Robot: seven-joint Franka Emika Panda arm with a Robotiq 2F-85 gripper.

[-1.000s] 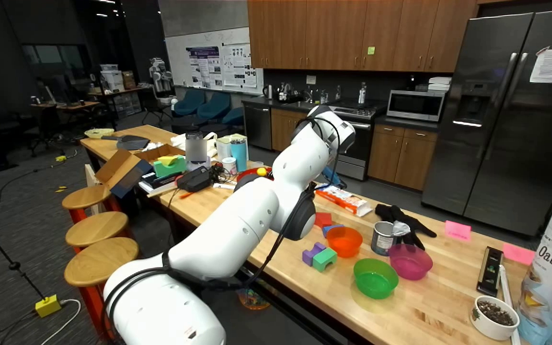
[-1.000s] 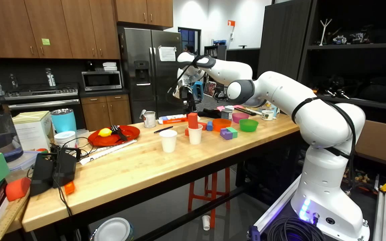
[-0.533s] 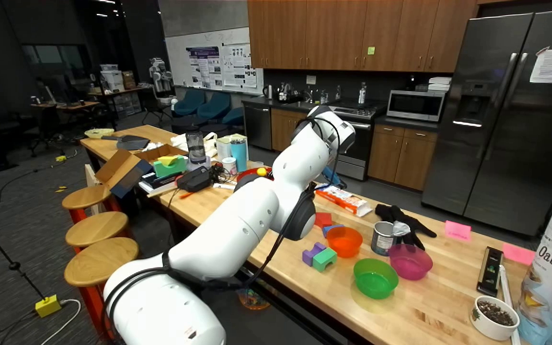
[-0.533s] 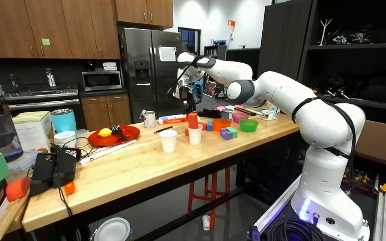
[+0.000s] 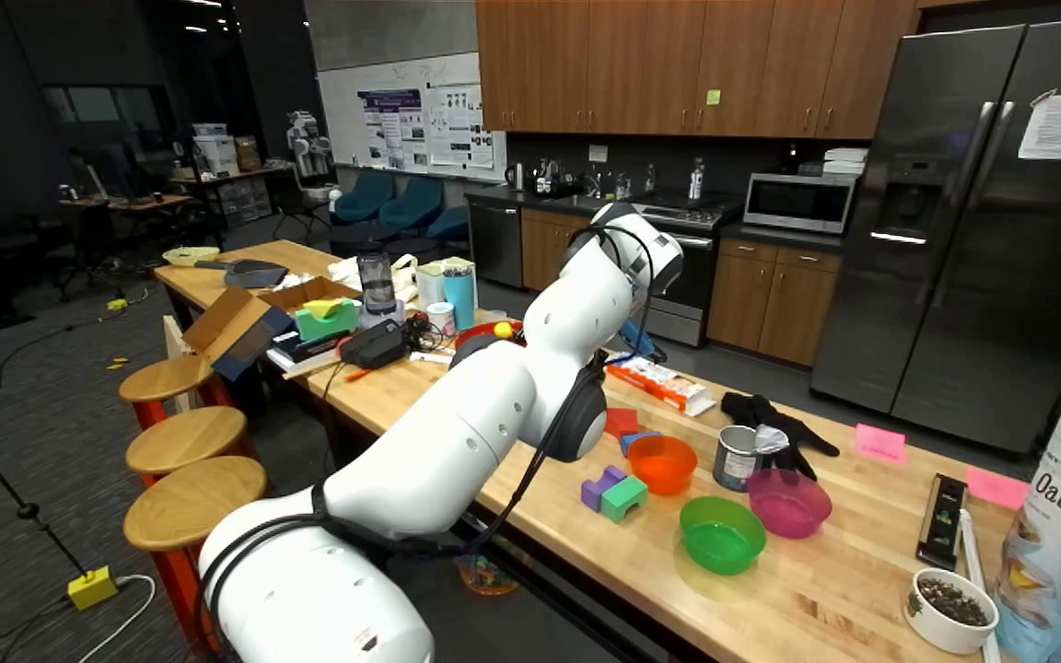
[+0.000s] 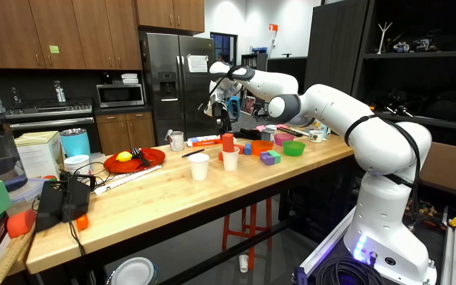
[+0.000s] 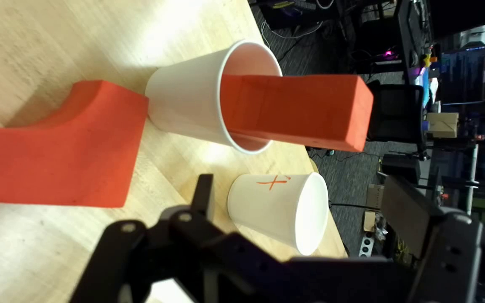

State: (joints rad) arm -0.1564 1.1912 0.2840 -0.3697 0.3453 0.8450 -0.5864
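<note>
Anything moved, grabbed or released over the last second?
No clear change in both exterior views: nothing visibly taken hold of or let go. Any slight motion of the gripper is too small to tell there. As before: the arm, the red block standing in a white cup, the second white cup, the green bowl.

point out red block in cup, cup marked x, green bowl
Red block (image 7: 295, 110): in the wrist view, long side
Cup marked x (image 7: 272, 208): in the wrist view, outer wall
Green bowl (image 6: 293, 150): in an exterior view, outer wall
</note>
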